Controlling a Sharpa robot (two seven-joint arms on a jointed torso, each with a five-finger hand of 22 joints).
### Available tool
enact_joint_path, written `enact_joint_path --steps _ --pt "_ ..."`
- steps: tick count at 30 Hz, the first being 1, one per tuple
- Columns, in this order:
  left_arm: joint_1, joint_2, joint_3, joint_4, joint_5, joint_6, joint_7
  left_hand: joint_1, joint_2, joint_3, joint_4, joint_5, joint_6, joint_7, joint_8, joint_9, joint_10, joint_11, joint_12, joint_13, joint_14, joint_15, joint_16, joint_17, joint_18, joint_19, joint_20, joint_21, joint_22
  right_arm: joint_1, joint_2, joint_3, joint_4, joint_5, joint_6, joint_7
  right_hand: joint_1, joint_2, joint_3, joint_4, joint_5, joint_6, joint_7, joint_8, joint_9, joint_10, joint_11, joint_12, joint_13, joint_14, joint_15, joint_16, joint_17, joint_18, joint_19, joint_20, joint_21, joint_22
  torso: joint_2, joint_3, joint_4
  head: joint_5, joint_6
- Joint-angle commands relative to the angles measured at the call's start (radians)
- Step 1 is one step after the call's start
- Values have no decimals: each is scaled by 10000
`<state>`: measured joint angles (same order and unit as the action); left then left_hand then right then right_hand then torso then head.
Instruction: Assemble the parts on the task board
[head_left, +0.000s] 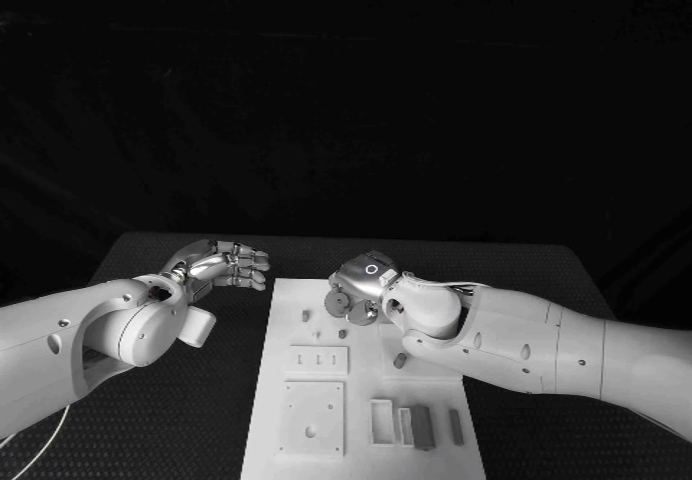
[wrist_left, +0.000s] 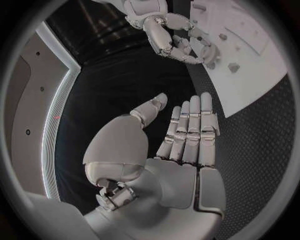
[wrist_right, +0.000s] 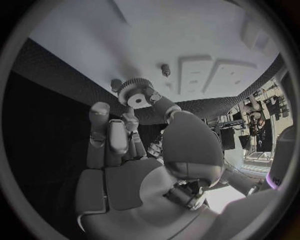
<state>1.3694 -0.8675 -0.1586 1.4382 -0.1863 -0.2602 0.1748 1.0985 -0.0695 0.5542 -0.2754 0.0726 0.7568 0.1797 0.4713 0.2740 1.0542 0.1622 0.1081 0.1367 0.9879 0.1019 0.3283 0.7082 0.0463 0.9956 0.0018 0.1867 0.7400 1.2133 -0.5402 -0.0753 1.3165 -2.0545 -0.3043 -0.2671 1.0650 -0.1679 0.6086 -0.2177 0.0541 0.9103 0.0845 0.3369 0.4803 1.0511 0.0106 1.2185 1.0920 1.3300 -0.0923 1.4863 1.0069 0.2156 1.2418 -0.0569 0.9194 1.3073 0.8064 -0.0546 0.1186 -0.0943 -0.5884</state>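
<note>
Black counter (head_left: 173, 420) has loads of bare room either side of the white task board (head_left: 361, 420), center frame. Right robot hand (head_left: 361, 290) pinches a toothed gear (wrist_right: 135, 93) over the board's top end. Left robot hand (head_left: 224, 265) hangs off its upper-left edge, fingers straight, holding nothing.
</note>
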Motion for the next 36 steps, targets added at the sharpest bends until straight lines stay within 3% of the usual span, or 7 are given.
enact_joint_path --steps 1,16,23,36 --pt "25 44 9 13 -4 36 82 -49 -41 -20 11 -53 -35 8 -47 10 82 20 -63 13 68 31 -58 17 205 66 32 -50 9 -8 100 -34 -158 -175 223 -31 14 -66 -2 85 -8 372 355 -14 9 81 -17 -50 -11 -4 -53 -48 -17 462 31 -62 -44 148 -4 10 1 5 -40" --pt "26 63 9 0 -4 49 64 -56 -43 -24 15 -54 -35 9 -52 15 88 21 -72 16 71 31 -67 24 203 69 33 -54 12 -40 334 -58 -411 -175 222 2 20 -49 1 106 -8 355 358 -28 7 83 -14 -55 -16 -8 -52 -52 -21 462 30 -62 -52 149 10 23 -14 58 -84" --pt "27 77 10 -8 -4 49 65 -58 -45 -25 16 -54 -35 8 -55 18 91 20 -78 17 72 32 -71 28 204 70 33 -56 14 -52 449 -73 -554 -151 235 48 21 -50 -1 111 -9 345 361 -35 6 82 -12 -58 -17 -12 -50 -55 -30 462 29 -61 -56 149 -2 6 -7 61 -107" --pt "28 82 10 -6 -4 54 56 -59 -46 -26 17 -54 -35 7 -59 23 95 20 -86 19 75 31 -79 35 204 71 32 -61 16 -96 700 -131 -1096 50 314 105 38 -31 -1 117 -9 314 370 -57 1 72 -3 -70 -23 -23 -43 -64 -49 462 22 -61 -67 150 -2 8 -11 62 -130"
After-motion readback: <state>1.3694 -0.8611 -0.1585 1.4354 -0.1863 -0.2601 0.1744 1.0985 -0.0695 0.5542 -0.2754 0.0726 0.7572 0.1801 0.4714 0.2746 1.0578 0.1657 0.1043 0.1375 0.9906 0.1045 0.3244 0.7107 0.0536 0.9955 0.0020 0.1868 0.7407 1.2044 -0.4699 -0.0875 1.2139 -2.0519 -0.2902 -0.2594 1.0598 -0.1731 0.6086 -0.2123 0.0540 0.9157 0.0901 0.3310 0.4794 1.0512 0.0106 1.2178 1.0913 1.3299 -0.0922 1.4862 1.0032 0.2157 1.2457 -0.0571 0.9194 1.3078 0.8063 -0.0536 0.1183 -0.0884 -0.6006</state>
